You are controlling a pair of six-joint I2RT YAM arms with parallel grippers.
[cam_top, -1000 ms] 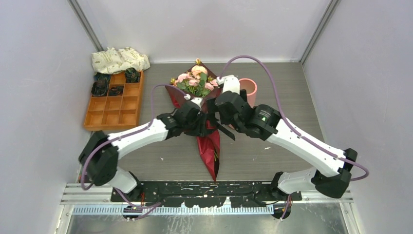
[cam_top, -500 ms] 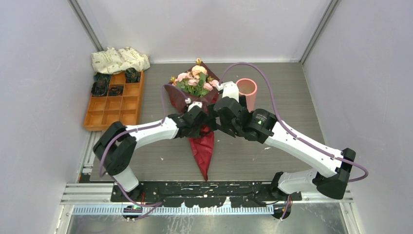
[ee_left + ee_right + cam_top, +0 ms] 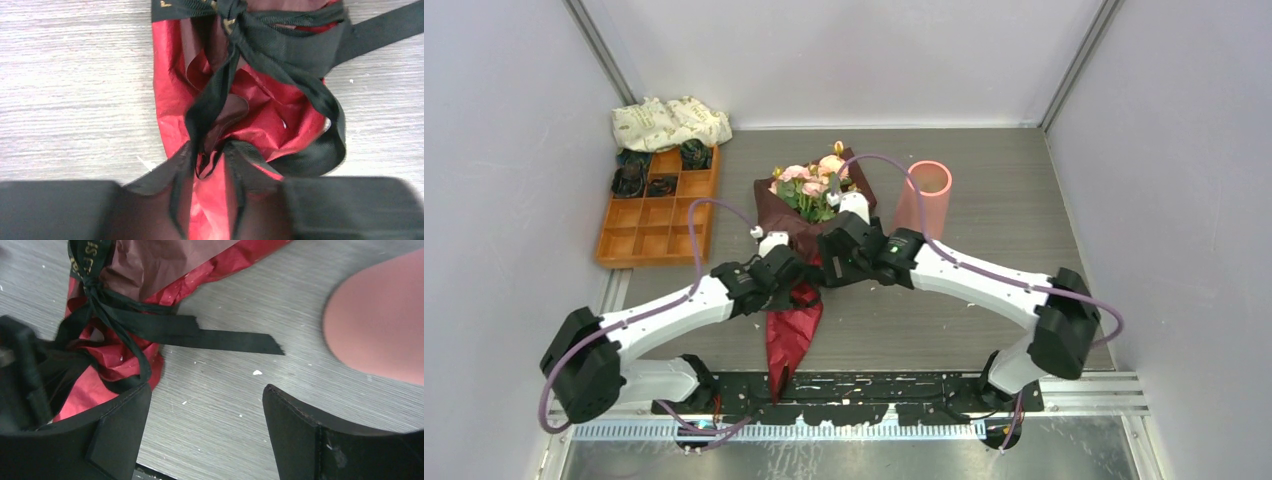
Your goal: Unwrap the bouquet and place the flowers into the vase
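Bouquet (image 3: 809,205) lies flat mid-bench (image 3: 1004,170), pink and peach flowers (image 3: 809,185) with green leaves at the far end. The dark maroon paper narrows to a bright red pointed tail (image 3: 786,340) aimed at the near edge. Black ribbon (image 3: 280,50) is knotted round the waist of the wrap, with loops and loose ends spread over the red paper, so the wrap is not undone. Vase (image 3: 924,195), plain salmon pink, stands upright near the blooms on their right, not touching the paper, with nothing in it. Left claw (image 3: 207,202) sits low over the red paper just below the knot, jaws parted only a little. One ribbon strand drops into the gap, and the fingers are blurred, so a pinch on it cannot be confirmed; it reads as released. Right claw (image 3: 205,412) is spread wide over bare bench beside the knot, holding nothing. Its one finger (image 3: 117,432) is right at the edge of the red paper and a ribbon loop. Top view alone gives the blooms, the orange tray (image 3: 659,225) and the cream cloth bundle (image 3: 669,122) at far left. Only the wrist views show the knot. Right wrist view has a flat ribbon tail (image 3: 225,337) on the bench and the vase as a pink blur.
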